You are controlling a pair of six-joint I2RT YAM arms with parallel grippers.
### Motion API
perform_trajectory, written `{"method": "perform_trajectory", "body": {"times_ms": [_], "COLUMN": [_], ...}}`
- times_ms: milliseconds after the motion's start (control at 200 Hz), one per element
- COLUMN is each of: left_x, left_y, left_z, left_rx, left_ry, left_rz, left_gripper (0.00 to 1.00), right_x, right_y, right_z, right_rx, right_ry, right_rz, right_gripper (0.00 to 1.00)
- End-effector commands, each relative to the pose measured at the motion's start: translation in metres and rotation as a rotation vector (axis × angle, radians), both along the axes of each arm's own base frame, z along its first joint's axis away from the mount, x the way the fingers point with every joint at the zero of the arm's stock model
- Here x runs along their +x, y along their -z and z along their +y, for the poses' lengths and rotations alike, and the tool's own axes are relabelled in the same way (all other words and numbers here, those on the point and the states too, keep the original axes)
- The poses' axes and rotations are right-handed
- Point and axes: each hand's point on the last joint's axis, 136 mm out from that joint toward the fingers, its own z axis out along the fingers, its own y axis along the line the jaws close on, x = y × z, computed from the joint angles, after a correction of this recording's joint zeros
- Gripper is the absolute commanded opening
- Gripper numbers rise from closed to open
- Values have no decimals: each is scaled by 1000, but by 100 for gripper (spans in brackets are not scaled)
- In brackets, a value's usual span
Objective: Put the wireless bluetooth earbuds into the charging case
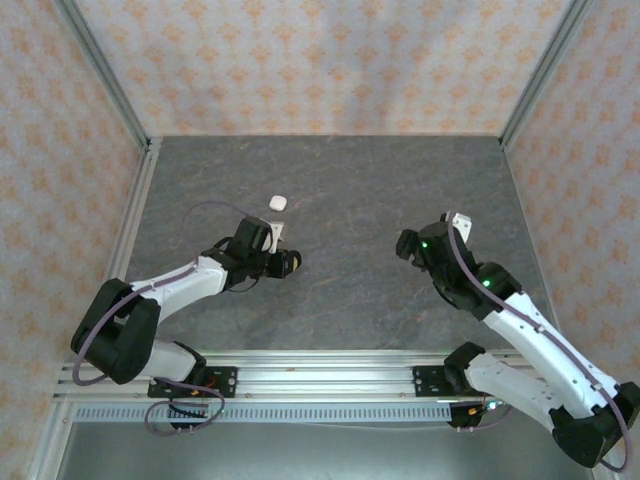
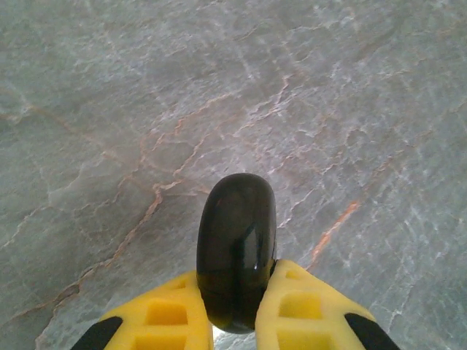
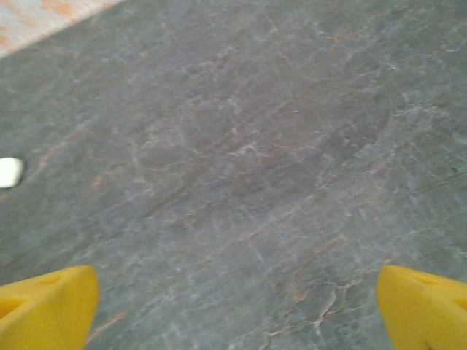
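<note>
Left gripper (image 2: 239, 281), nearest the arm bases on the left side of the table (image 1: 360, 300), is pinched narrow on a black charging case (image 2: 235, 233). The glossy rounded case stands on edge between the yellow fingers (image 2: 164, 317), just above the grey marbled surface; can't tell if it touches. Lid looks closed from the left wrist view. Right gripper (image 3: 237, 284), on the right side and well apart from the left, has its jaws spread wide with nothing between them, only bare table below. Further back, beyond the left gripper, a small white case (image 1: 278, 202) lies flat on the table, nothing touching it.
</note>
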Motion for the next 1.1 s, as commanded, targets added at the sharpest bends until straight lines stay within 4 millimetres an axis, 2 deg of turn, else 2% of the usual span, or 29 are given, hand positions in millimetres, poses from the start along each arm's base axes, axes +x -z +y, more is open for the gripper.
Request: {"method": "perform_trajectory", "body": {"times_ms": [0,235,345,455,615,796,851,926,1026,1096], "left_x": [0,-1,1,4,12,31,40,51,62,66], "left_y": [10,19,16,5,-27,-77,-95,-120,-150,-163], "left_z": [14,22,27,30,43,68,82,105,136,161], "left_rx": [69,133,156,172,237,350,392,450,495,534], "left_ry": [-49,-60,-69,-77,-88,-120,-165,-252,-376,-459], "left_rz": [34,60,49,12,-83,-226,-277,-356,-454,-499], "left_gripper": [10,22,31,40,53,64,73,99,100,100], "right_x": [11,25,32,39,48,58,62,67,72,74], "right_y": [4,20,22,20,10,0,2,9,20,27], "right_z": [-15,-35,-41,-46,-57,-79,-87,-100,-114,-124], "right_rx": [-54,-95,-103,-133,-191,-231,-222,-210,-233,-253], "right_ry": [76,144,155,157,156,179,188,214,226,246], "right_rz": [-34,-3,1,-1,-4,-21,-18,-19,-32,-40], "right_gripper": [99,99,99,99,99,99,99,99,99,99]}}
